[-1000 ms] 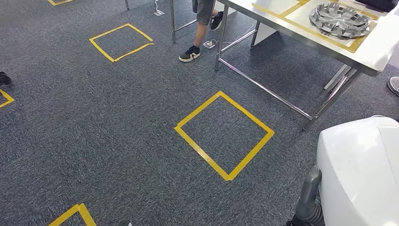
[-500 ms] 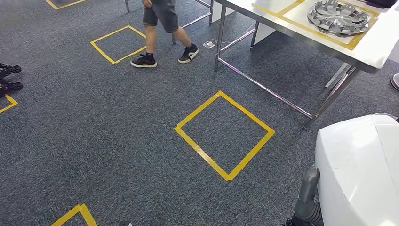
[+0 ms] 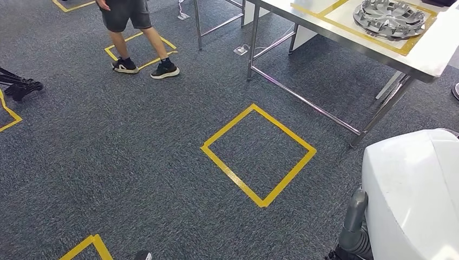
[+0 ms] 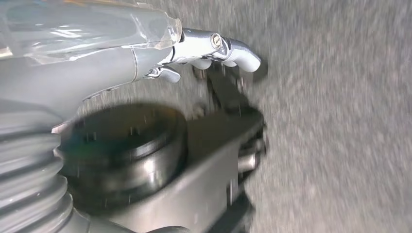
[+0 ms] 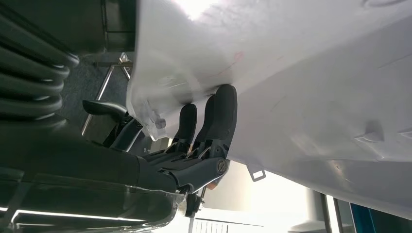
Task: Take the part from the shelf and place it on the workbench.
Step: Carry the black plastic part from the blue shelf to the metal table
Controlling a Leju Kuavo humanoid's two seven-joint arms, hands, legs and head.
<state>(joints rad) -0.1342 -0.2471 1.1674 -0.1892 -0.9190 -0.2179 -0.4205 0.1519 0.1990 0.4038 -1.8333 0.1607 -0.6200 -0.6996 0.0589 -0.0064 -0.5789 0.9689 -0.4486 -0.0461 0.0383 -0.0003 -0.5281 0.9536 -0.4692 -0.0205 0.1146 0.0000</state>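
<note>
White part (image 3: pixel 414 195) held by right hand (image 5: pixel 204 141) | person (image 3: pixel 138 32) walked left

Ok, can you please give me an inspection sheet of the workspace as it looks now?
Surface: workbench, white top with yellow tape marks, standing on grey carpet.
Job's things: large white part close to the robot's body; a silver wheel-shaped part lies on the workbench.
Clutter: dark stand foot at the floor's edge.
Robot hands: right robot hand has dark fingers pressed against the white part; left robot hand is over the carpet, blurred, grip unclear.
Cables: floor socket with a cable beside the bench legs.
Surroundings: person on a far taped square; yellow tape square ahead.
</note>
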